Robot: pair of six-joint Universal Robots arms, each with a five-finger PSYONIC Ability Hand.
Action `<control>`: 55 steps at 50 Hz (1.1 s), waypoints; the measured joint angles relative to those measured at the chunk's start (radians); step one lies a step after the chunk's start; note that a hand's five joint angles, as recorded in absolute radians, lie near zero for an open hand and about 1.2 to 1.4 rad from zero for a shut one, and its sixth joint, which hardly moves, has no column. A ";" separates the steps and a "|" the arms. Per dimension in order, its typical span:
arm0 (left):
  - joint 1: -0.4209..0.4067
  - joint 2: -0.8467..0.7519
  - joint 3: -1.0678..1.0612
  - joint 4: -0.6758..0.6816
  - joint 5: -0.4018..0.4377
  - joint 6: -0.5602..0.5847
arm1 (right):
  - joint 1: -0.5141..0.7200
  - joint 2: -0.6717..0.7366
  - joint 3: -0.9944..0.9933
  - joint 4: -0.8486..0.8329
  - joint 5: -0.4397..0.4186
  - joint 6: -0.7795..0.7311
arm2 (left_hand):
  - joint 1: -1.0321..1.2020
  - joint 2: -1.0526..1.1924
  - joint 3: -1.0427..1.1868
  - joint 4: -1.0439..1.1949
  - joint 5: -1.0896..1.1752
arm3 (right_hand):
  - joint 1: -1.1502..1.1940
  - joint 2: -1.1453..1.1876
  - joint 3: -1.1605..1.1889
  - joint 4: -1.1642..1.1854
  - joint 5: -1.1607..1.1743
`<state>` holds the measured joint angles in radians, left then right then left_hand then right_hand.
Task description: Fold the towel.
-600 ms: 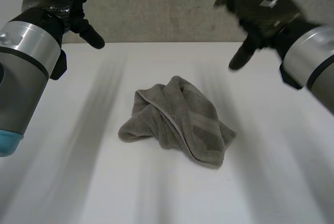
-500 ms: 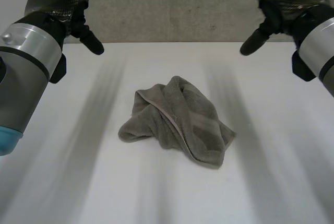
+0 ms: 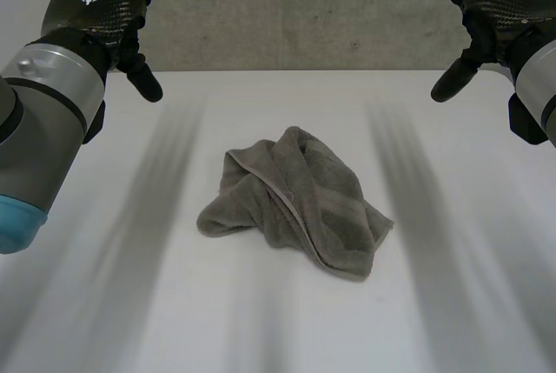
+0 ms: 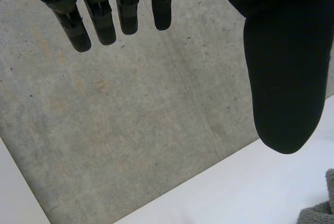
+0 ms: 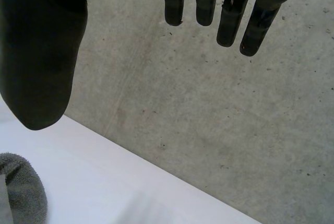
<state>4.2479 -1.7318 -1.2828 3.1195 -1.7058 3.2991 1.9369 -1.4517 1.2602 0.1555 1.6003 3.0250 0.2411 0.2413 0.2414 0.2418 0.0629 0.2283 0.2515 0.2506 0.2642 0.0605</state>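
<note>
A grey towel [image 3: 295,202] lies crumpled in a heap in the middle of the white table [image 3: 130,303]. My left hand [image 3: 97,9] is raised high at the far left, well away from the towel, with straight fingers [image 4: 99,15] and nothing in it. My right hand [image 3: 497,3] is raised at the far right, likewise apart from the towel, its fingers [image 5: 229,15] straight and empty. A bit of the towel [image 4: 318,211] shows beyond the left thumb, and another bit of the towel [image 5: 21,192] beyond the right thumb.
A grey concrete wall [image 3: 295,8] rises behind the table's far edge. Bare table surface lies on all sides of the towel.
The right hand has drawn outward, farther to the right, and the left hand has come slightly down. The towel has not moved.
</note>
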 measured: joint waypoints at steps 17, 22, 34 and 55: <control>0.002 -0.093 0.025 0.011 0.121 0.097 | 0.009 0.020 0.049 0.137 -0.184 -0.389 | 0.029 0.028 0.028 0.025 0.034 | 0.000 0.000 0.000 0.000 0.000; 0.006 -0.210 0.072 0.011 0.220 0.210 | 0.006 0.025 0.116 0.178 -0.218 -0.446 | 0.029 0.029 0.029 0.026 0.036 | 0.000 0.000 0.000 0.000 0.000; 0.010 -0.478 0.147 0.109 0.425 0.299 | -0.021 0.015 0.563 -0.175 -0.223 -0.305 | 0.127 0.127 0.127 0.125 0.132 | 0.000 0.000 0.000 0.000 0.000; 0.015 -0.759 0.250 0.297 0.550 0.399 | -0.149 -0.013 0.964 -0.480 -0.361 -0.168 | 0.259 0.258 0.257 0.254 0.259 | -0.004 0.000 0.000 0.000 0.000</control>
<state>4.2630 -2.4909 -1.0332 3.4166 -1.1559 3.6979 1.7878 -1.4650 2.2247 -0.3240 1.2396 2.8574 0.4997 0.4990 0.4988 0.4959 0.3215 0.2245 0.2515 0.2506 0.2641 0.0605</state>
